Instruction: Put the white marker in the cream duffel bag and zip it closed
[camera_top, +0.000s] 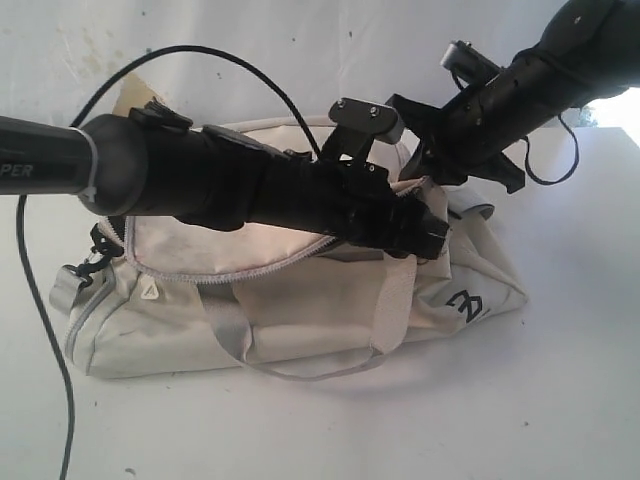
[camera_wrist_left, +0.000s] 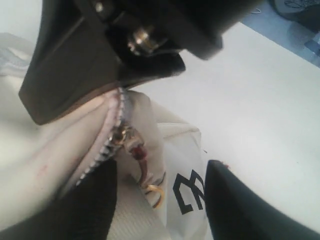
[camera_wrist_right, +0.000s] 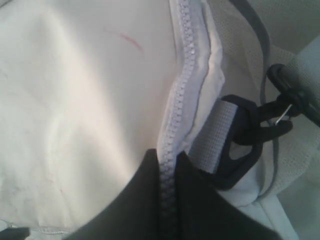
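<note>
The cream duffel bag (camera_top: 300, 320) is laid on the desk (camera_top: 500, 420). Its grey zipper (camera_wrist_right: 177, 95) is pinched by the right end effector (camera_wrist_right: 166, 155). The left end effector (camera_wrist_left: 160, 167) is held spread beside the zipper pull (camera_wrist_left: 137, 152).

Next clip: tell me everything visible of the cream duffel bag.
The cream duffel bag is soft, smudged fabric, sitting on the white table. A grey zipper curves along its top, open along the flap. Grey webbing handles hang down its front; a black logo marks one end, a black clip the other. The right claw is shut on the zipper line; the left claw stands open around the zipper pull.
</note>
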